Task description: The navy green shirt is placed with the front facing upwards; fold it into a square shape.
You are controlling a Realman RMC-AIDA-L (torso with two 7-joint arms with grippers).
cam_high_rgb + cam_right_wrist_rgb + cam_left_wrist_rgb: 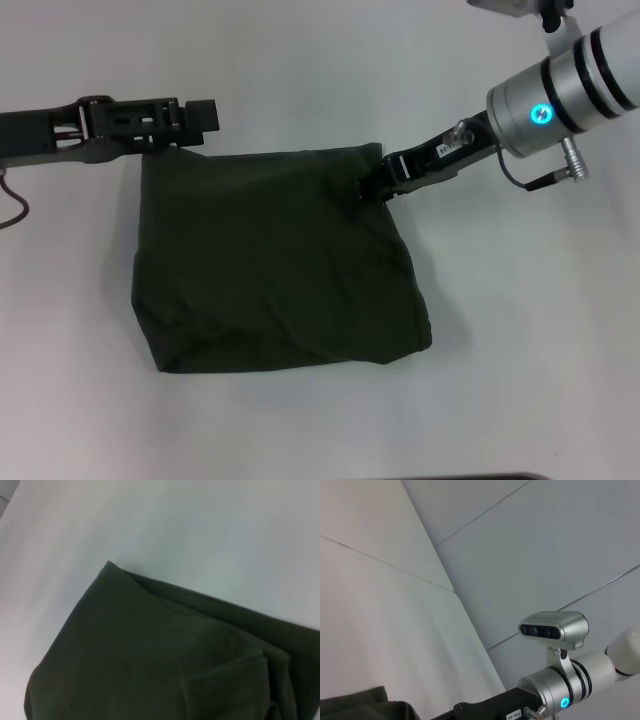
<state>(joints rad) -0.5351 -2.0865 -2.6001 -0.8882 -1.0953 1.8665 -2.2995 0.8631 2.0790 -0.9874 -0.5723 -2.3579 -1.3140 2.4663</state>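
A white counter (320, 60) holds everything. The left pincer (205, 115) hovers at the far left corner of the shirt (275, 265); whether it is apart or together cannot be told. The dark green shirt lies mid-counter, folded roughly square. The right pincer (372, 187) touches the shirt's far right corner.

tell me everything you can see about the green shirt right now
The navy green shirt is dark olive, soft matte cloth, already folded into a rough, slightly skewed square lying flat on the white table. No lettering or collar shows; only plain fabric faces up, with layered folds visible along its edges. The right hand sits at its far right corner, touching the cloth. The left hand hovers by the far left corner; whether it touches is unclear.
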